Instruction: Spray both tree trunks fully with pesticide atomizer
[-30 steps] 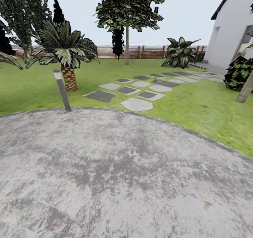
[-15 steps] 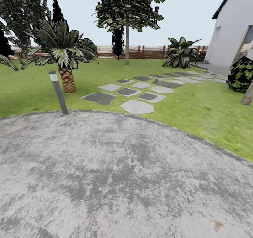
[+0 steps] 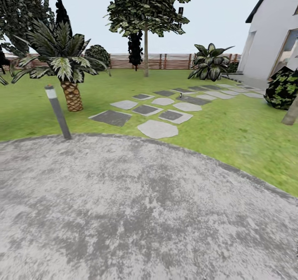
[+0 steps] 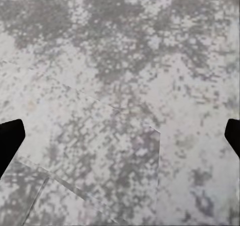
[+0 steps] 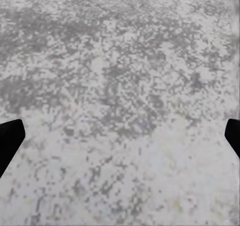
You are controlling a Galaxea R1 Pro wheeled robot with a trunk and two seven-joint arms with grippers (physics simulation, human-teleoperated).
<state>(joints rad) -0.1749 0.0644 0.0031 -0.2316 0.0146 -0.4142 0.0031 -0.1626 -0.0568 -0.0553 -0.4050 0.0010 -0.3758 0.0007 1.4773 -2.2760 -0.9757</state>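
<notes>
Across the lawn [image 3: 49, 114], at 12 o'clock, one tree trunk [image 3: 145, 56] stands; another is at 3 o'clock [image 3: 291, 112]. Both end effectors [image 4: 120, 136] [image 5: 120, 136] are spread apart, empty. Better drive slowly, searching the floor for the atomizer.

Mottled grey paving [image 3: 136, 213], green lawn [image 3: 231, 126], brown slatted fence [image 3: 174, 61]

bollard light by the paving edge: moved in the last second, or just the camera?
No, camera only. The bollard drifts left in the head view, but so do the palm and stepping stones; it stays at the paving edge.
</notes>
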